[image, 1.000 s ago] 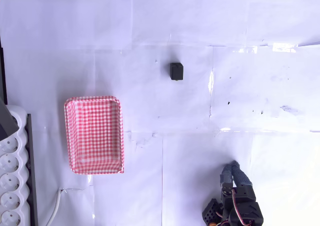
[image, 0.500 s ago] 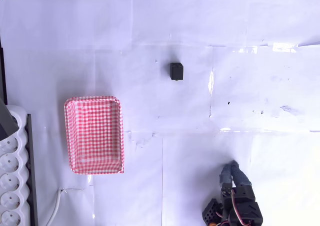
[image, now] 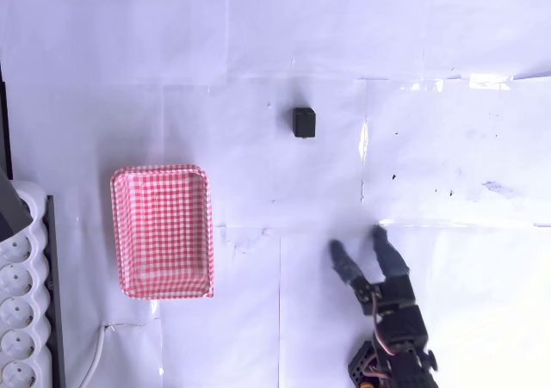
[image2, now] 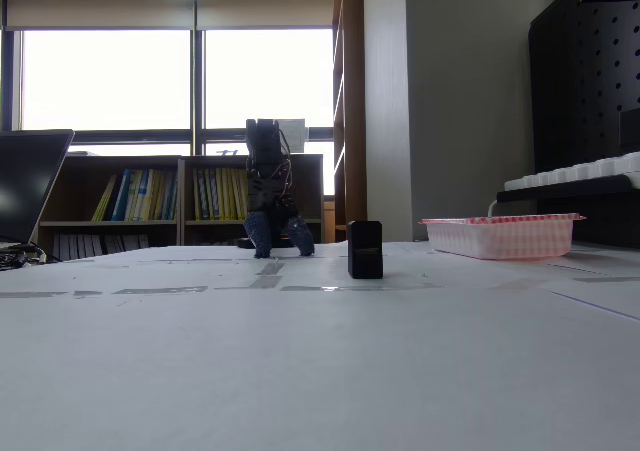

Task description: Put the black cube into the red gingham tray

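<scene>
The cube sits alone on the white table, well beyond the fingertips and slightly to their left in the overhead view, touching nothing. In the fixed view the cube stands upright in front of the gripper. The gripper is spread wide, both fingers pointing toward the cube's side of the table, holding nothing. The tray lies far to the fingers' left in the overhead view, apart from the cube. A power strip is just beyond the tray.
</scene>
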Controlling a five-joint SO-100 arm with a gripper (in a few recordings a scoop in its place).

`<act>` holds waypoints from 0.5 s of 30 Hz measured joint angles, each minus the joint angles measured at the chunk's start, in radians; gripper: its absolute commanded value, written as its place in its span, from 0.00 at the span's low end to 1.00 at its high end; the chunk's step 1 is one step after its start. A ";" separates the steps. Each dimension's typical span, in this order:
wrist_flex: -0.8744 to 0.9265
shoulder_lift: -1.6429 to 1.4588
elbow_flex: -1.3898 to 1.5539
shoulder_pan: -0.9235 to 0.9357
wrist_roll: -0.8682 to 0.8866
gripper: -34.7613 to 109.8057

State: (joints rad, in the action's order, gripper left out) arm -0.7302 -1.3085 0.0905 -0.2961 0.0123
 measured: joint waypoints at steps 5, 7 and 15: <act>-0.264 -0.336 0.206 -0.029 -0.049 0.46; -0.302 -0.459 0.298 -0.032 -0.035 0.45; -0.382 -0.767 0.583 -0.041 -0.006 0.47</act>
State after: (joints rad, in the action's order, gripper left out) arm -1.1121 -2.0755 0.6734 -0.3375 0.0061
